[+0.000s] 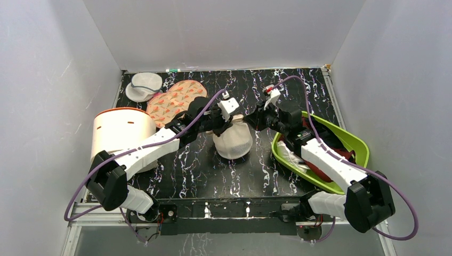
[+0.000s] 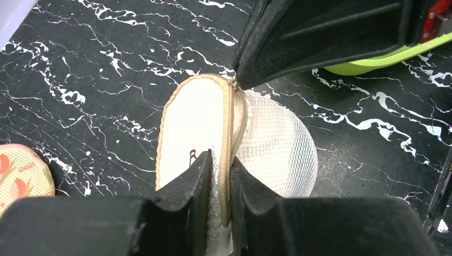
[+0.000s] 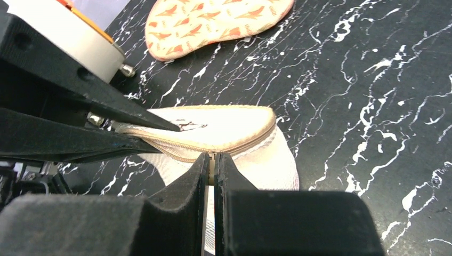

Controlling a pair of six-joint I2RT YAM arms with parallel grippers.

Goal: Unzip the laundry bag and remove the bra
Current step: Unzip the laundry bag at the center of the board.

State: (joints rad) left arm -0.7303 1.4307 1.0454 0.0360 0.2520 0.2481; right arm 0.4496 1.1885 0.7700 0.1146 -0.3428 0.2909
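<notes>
i am clamping my left claw (image 2: 219,161) shut on the seam of the laundry bag (image 2: 277,144), one finger on each side of the zipper (image 2: 229,114), and i am holding the pod up on its edge in the middle of the table (image 1: 202,173). my right claw (image 3: 211,160) is pinching almost flat on the same zipper further round the rim. whether the pull tab is sitting between its fingers i cannot tell, as it is too small. the bra is not showing anywhere. i am guessing it is lying inside the zipped pod, where the mesh is hiding everything but a small dark mark (image 2: 192,156).

what i am worrying about:
- if my right claw is gripping only tape and not the tab, a pull is likely going to slip off and open nothing.
- my left fingers are straddling the track, so they may be blocking the slider's way.
- my left hold is looking shallow, so a hard tug could be dragging the rim out and dropping the pod.
- both claws are working very near each other and risk knocking together.
</notes>
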